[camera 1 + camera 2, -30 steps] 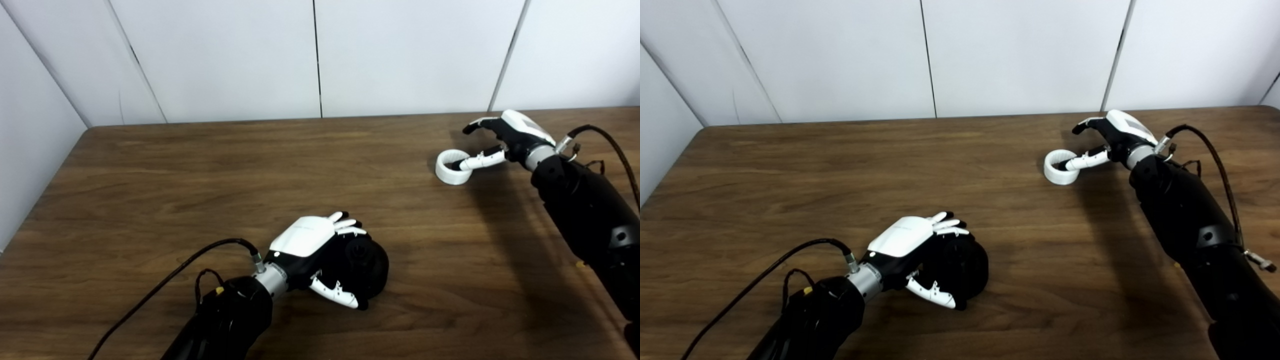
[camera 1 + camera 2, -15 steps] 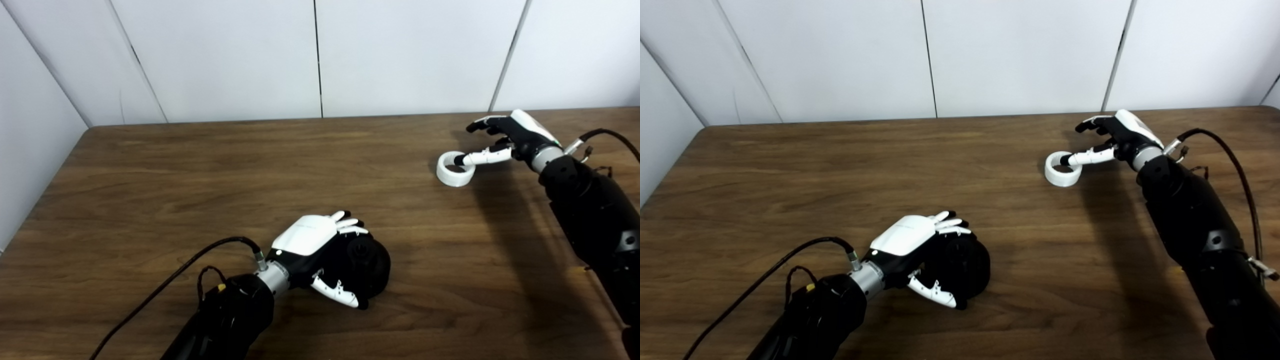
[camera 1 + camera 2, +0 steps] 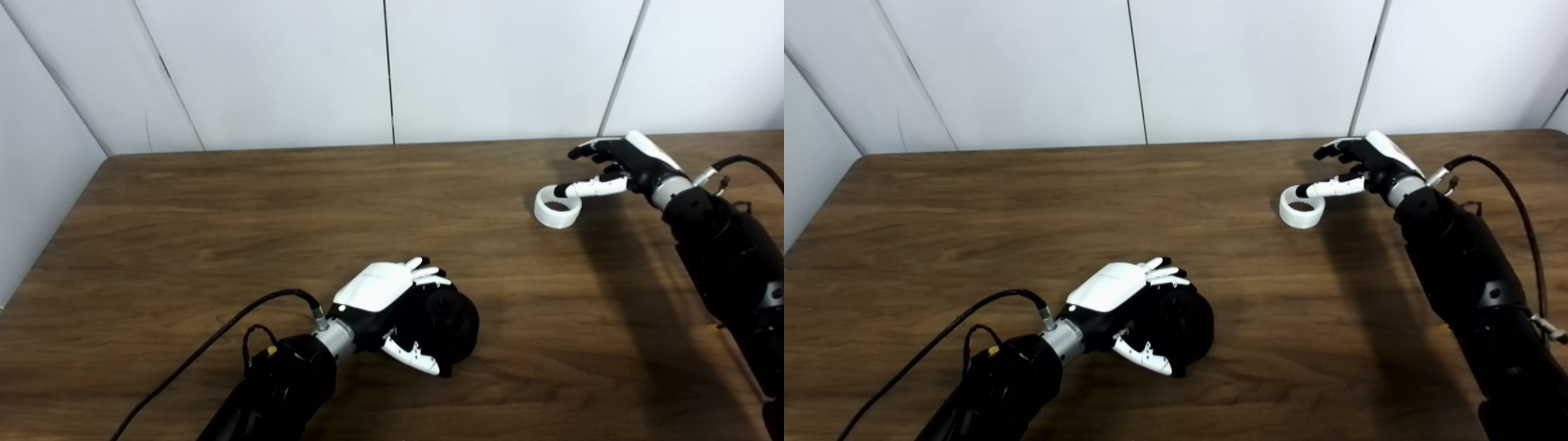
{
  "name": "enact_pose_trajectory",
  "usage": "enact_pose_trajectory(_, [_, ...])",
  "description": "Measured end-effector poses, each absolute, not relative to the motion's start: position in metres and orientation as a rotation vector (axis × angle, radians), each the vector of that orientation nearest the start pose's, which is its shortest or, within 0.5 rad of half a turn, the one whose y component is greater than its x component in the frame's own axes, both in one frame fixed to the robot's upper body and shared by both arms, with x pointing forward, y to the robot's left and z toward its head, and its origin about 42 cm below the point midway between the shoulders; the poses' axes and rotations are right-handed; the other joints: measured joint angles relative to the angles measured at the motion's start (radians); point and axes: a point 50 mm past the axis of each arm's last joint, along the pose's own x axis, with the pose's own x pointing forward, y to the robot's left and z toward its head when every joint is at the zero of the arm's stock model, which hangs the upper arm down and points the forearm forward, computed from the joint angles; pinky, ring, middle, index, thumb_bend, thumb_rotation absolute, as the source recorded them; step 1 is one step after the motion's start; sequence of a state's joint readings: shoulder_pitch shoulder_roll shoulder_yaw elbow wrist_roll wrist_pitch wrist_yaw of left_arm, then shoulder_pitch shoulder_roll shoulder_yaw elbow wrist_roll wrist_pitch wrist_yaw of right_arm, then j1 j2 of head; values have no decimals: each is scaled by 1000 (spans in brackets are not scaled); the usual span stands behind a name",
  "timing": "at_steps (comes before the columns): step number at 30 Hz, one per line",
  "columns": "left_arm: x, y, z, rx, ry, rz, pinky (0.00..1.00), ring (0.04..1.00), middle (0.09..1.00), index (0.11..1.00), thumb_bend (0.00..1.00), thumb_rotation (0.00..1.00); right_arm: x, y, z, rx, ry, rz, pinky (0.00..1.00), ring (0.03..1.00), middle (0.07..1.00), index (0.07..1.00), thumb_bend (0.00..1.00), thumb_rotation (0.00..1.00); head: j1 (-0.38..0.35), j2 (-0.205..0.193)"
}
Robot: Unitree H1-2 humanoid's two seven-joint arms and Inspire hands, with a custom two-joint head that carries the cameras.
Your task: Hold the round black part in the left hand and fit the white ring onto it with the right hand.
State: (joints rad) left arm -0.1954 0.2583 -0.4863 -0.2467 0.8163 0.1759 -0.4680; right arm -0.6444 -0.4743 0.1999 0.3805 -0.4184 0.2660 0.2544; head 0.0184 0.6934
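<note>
Left hand [image 3: 392,306]: near centre of the bench, palm down, fingers and thumb curled round the black part; arm enters from the near-left edge.
Black part [image 3: 453,321]: round, dark, resting on the bench under and right of the left hand, gripped by it; a round hub shows on its upper face.
Right hand [image 3: 618,168]: far right of the bench, fingers spread apart, closed on nothing; thumb stretched left, its dark tip at the ring's right rim or just inside the opening, contact not clear.
Upper fingers [image 3: 582,150]: raised above the bench, bent slightly, beyond and right of the ring, not touching it.
Ring [image 3: 556,208]: white, lying flat on the bench, far right, left of the right hand, well apart from the black part.
Right arm [image 3: 729,263]: black, comes in from the near-right edge, casts a shadow on the bench to its left.
Cable, left [image 3: 202,349]: black, loops from the left wrist toward the near edge.
Cable, right [image 3: 744,162]: black, arcs from the right wrist toward the right edge.
Bench [image 3: 275,208]: dark wood grain, bounded at far and left sides by pale wall panels [image 3: 263,67].
</note>
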Motion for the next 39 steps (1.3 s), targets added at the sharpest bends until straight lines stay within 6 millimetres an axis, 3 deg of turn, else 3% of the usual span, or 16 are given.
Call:
enact_pose_trajectory(9, [298, 139, 164, 1136, -166, -692, 945, 1000, 938, 821, 983, 429, 464, -309, 217, -973, 150, 192, 814, 895, 881, 764, 886, 399, 2, 0])
enact_pose_trajectory(27, [300, 139, 163, 1136, -163, -691, 940, 1000, 942, 827, 982, 437, 463, -307, 218, -1009, 156, 199, 787, 929, 907, 779, 917, 394, 5, 2])
enact_pose_trajectory(39, [300, 139, 164, 1138, -162, -687, 937, 1000, 940, 825, 973, 430, 462, -304, 217, -1051, 148, 217, 844, 962, 915, 779, 916, 380, 6, 9])
